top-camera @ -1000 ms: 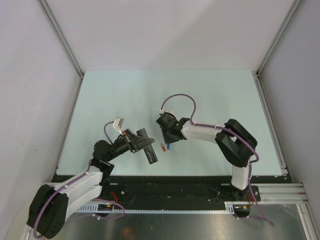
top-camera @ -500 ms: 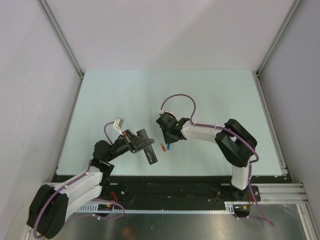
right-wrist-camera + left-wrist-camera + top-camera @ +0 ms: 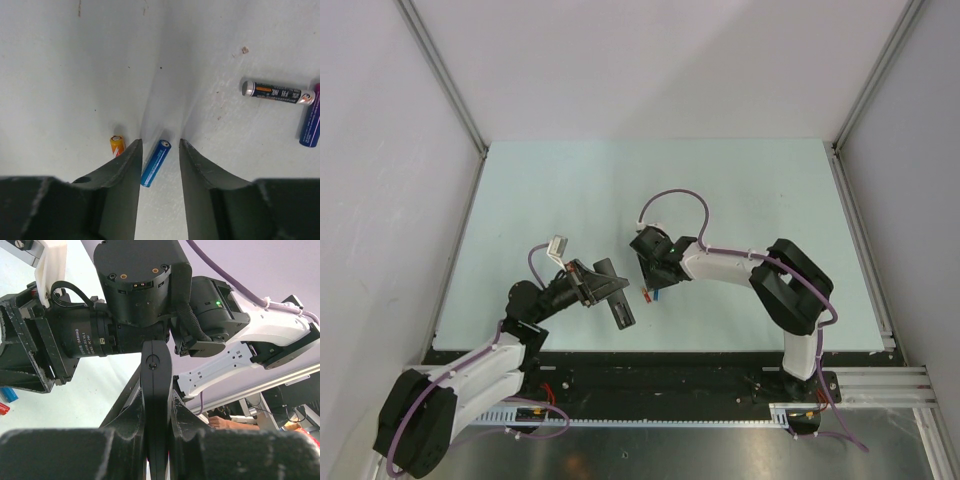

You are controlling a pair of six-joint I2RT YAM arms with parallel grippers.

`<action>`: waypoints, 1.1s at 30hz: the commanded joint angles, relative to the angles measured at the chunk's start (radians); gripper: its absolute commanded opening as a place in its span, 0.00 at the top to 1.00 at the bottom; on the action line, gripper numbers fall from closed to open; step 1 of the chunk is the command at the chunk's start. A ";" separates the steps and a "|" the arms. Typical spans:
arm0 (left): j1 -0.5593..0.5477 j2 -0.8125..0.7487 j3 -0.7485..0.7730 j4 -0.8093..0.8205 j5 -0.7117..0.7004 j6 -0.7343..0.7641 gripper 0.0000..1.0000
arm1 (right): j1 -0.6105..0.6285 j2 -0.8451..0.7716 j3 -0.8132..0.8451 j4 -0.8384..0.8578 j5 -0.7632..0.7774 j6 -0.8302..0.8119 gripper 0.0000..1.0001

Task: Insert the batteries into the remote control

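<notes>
Remote control, slim black bar, was clamped edge-on in left gripper. Blue battery lay flat; orange battery at its 10 o'clock, black-labelled battery at 2 o'clock.

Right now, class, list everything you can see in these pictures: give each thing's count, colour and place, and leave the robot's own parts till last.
blue battery: one, blue, lying on the table between the right hand's fingers, touched by neither.
orange battery: one, orange, on the table just outside the finger on the left of the right wrist view.
black battery: one, black with an orange mark, lying on the table at the upper right of that view.
purple battery: one, purple-blue, at that view's right edge, partly cut off.
remote control: one, black, clamped in the left hand.
table: one, pale green.
left hand: one, black, shut on the remote control.
right hand: one, black, open, straddling the blue battery.
</notes>
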 commanded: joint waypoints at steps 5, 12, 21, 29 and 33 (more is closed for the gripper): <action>0.008 -0.012 -0.005 0.030 0.021 0.022 1.00 | 0.005 0.021 0.045 -0.060 0.016 0.082 0.67; 0.008 -0.013 -0.008 0.030 0.025 0.022 1.00 | 0.005 0.036 0.045 -0.074 0.014 0.106 0.71; 0.008 -0.013 -0.009 0.030 0.028 0.022 1.00 | 0.007 0.035 0.044 -0.073 0.014 0.112 1.00; 0.006 0.032 0.040 0.029 0.011 0.005 1.00 | 0.008 -0.213 0.033 -0.120 0.155 0.039 1.00; -0.023 0.088 0.099 0.029 -0.031 -0.002 1.00 | 0.024 -0.480 -0.015 -0.094 0.223 -0.010 1.00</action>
